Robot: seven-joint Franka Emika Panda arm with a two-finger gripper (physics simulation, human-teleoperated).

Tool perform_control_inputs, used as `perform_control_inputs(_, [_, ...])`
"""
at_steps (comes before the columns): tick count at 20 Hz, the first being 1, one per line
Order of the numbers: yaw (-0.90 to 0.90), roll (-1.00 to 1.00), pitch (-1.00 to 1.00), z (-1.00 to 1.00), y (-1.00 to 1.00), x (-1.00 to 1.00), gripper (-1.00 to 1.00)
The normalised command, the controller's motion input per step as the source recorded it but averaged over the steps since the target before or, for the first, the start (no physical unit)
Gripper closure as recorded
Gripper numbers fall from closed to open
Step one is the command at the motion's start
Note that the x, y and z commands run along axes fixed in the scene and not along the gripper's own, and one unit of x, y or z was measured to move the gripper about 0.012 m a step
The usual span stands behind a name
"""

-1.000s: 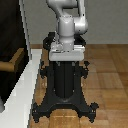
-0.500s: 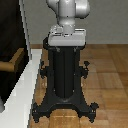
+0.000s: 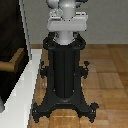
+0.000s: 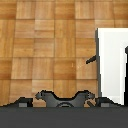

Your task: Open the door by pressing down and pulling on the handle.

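Although the arm is up and busy above its black pedestal (image 3: 64, 75), nothing about the door (image 3: 10, 35) looks started yet. From where I stand, the dark panel sits at the exterior view's left, behind the white frame (image 3: 25, 85), and it appears shut. Its tan handle (image 3: 15, 61) sticks out level from the panel, well apart from any part of the robot, so I judge it neither pressed nor pulled. I cannot find the tool in either view; the wrist camera looks down on the wooden floor (image 4: 45, 45), a white block and the pedestal's feet, so whether the tool is wide or narrow I cannot tell. Everything remains to be done: reaching the handle, pressing it down, then drawing the door open.
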Motion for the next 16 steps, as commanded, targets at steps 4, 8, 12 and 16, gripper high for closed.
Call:
perform_control_inputs(4, [0.00, 0.00, 0.00, 0.00, -0.50, 0.00, -1.00])
perform_control_inputs(8, [0.00, 0.00, 0.00, 0.00, -0.75, 0.00, -1.00])
perform_control_inputs(12, [0.00, 0.00, 0.00, 0.00, -0.75, 0.00, -1.00])
perform_control_inputs(16, [0.00, 0.00, 0.00, 0.00, -0.75, 0.00, -1.00])
